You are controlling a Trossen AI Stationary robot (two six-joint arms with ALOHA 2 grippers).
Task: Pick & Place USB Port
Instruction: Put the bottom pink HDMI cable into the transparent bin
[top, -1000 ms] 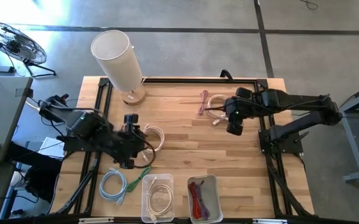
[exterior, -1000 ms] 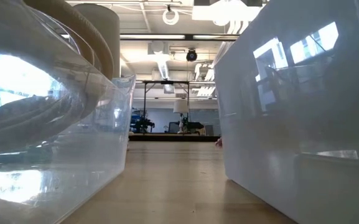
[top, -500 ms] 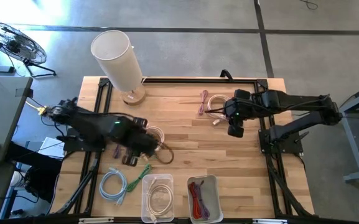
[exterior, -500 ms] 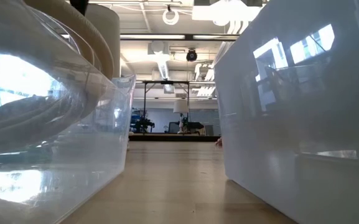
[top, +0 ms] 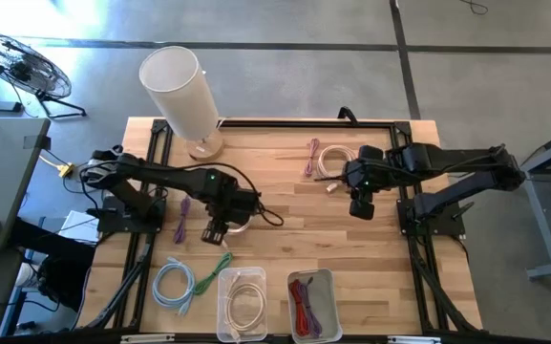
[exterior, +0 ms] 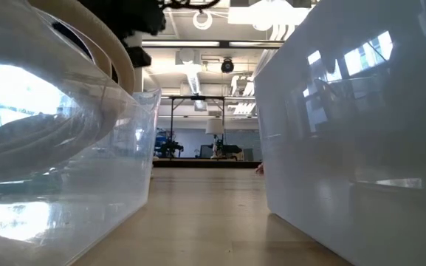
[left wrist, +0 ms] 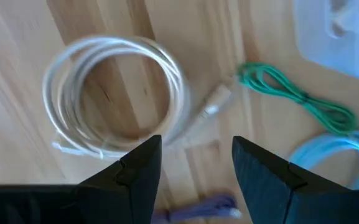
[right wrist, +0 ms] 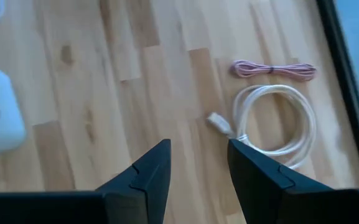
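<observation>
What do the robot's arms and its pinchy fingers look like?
Both arms are black, built from jointed segments. The left gripper and the right gripper each end in two flat, dark, wedge-shaped fingers with angled tips. A small green light glows on each arm seen from above.

Two dark, near-black robot arms are showing against the pale wood, the left arm (top: 160,183) looking slim and jointed with thin black cables looping off it and a small green light glowing on its body, the right arm (top: 447,161) looking thicker and rounded with a similar green light near its wrist. Each arm is ending in a blocky black head, the left gripper (top: 216,229) and the right gripper (top: 361,206). In the wrist views, matte black wedge-shaped fingers (left wrist: 139,171) are filling the 6 o'clock edge, the right pair of fingers (right wrist: 148,177) looking just as plain and angular.
</observation>
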